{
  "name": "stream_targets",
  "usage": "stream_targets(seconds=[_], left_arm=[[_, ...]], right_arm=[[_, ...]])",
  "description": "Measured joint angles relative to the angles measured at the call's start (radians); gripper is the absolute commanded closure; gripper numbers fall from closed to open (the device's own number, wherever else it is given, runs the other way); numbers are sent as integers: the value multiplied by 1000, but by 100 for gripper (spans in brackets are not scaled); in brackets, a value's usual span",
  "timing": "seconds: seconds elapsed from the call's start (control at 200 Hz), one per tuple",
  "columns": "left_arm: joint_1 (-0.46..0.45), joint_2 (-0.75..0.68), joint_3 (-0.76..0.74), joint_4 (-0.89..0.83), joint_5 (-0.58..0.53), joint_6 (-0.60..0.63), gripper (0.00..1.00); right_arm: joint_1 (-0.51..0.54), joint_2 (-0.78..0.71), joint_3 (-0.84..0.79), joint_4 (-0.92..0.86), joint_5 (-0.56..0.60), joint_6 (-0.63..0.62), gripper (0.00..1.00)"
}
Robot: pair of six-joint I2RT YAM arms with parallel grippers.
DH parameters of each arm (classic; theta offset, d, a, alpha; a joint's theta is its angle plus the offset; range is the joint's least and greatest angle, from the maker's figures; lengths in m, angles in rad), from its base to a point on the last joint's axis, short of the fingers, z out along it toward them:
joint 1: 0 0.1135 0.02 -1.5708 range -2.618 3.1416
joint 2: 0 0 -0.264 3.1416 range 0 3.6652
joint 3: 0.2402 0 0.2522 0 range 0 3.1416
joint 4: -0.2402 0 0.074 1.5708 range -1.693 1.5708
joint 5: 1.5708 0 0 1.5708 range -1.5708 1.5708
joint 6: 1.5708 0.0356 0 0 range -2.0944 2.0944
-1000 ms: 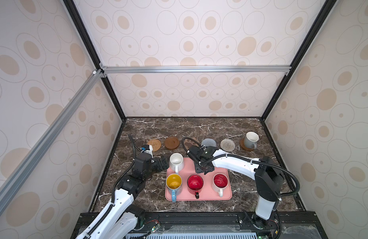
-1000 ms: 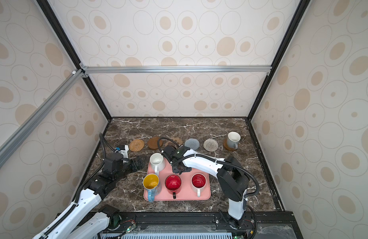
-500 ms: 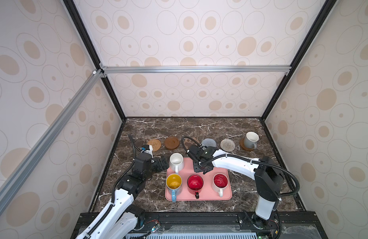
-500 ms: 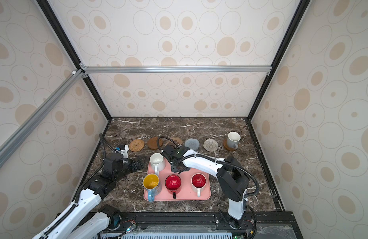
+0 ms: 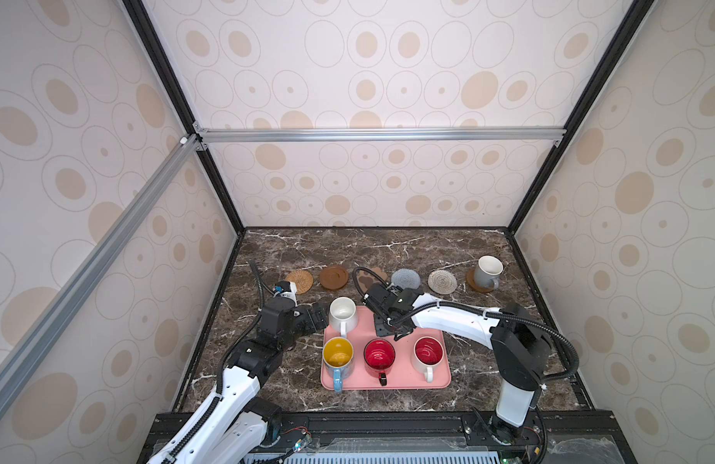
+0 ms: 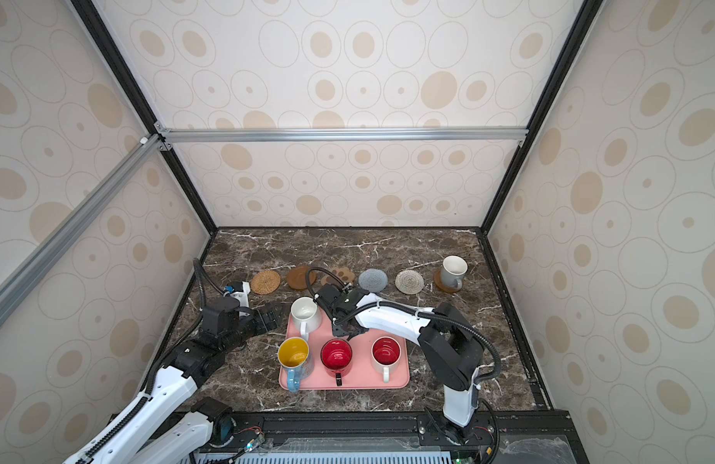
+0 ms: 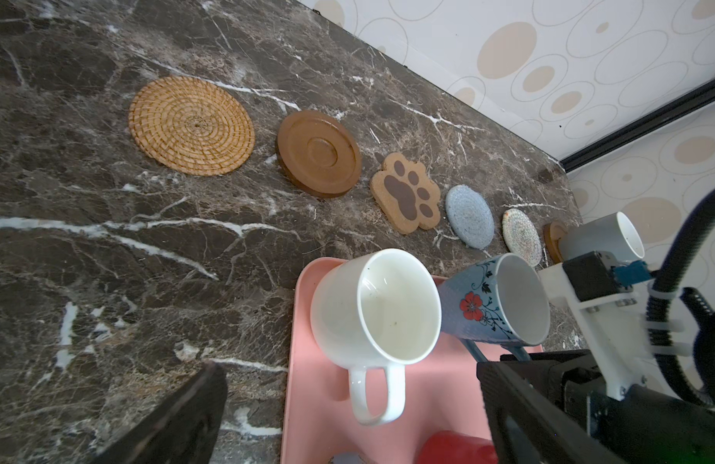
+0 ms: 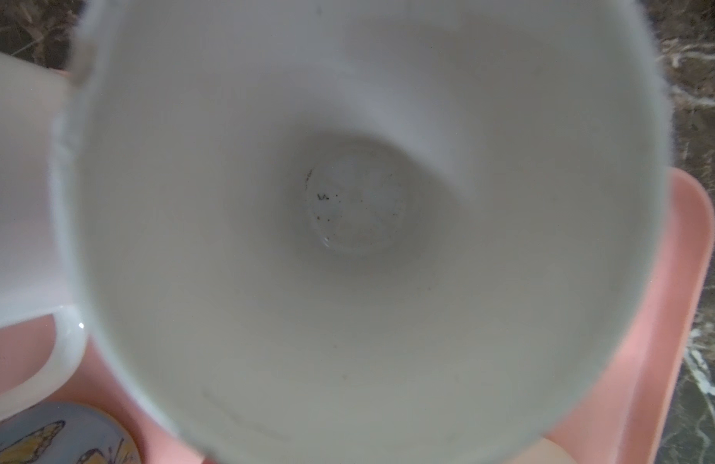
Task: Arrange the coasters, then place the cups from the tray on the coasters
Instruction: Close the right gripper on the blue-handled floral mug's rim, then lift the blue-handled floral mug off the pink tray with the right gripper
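Observation:
Six coasters lie in a back row: rattan [image 5: 299, 279], brown disc [image 5: 334, 277], paw [image 7: 406, 193], blue-grey [image 5: 405, 278], cream [image 5: 442, 281], and a brown one [image 5: 478, 284] under the grey-white cup [image 5: 488, 271]. The pink tray [image 5: 440, 381] holds the white cup [image 5: 343, 311], the yellow-inside cup [image 5: 337, 355], the red cup [image 5: 379, 355] and the red-inside cup [image 5: 427, 353]. My right gripper [image 5: 391, 332] hangs over the light blue cup [image 7: 492, 305], whose inside fills the right wrist view; its jaws are hidden. My left gripper [image 5: 318, 315] stands open beside the white cup, apart from it.
Patterned walls close in the marble table [image 5: 388, 249] on the left, back and right. A black rail [image 5: 388, 422] runs along the front edge. The right arm's cable [image 5: 359, 277] loops over the paw coaster.

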Motion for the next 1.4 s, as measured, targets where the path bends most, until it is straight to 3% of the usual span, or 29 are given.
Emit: stream_targets(seconds=[0.63, 1.156, 1.396], left_arm=[[0, -22, 0, -26, 0, 0, 0], [0, -45, 0, -45, -9, -5, 0], [0, -46, 0, -47, -10, -11, 0]], right_arm=[[0, 3, -9, 24, 21, -7, 73], [0, 11, -13, 34, 23, -13, 91], [0, 5, -21, 43, 23, -21, 93]])
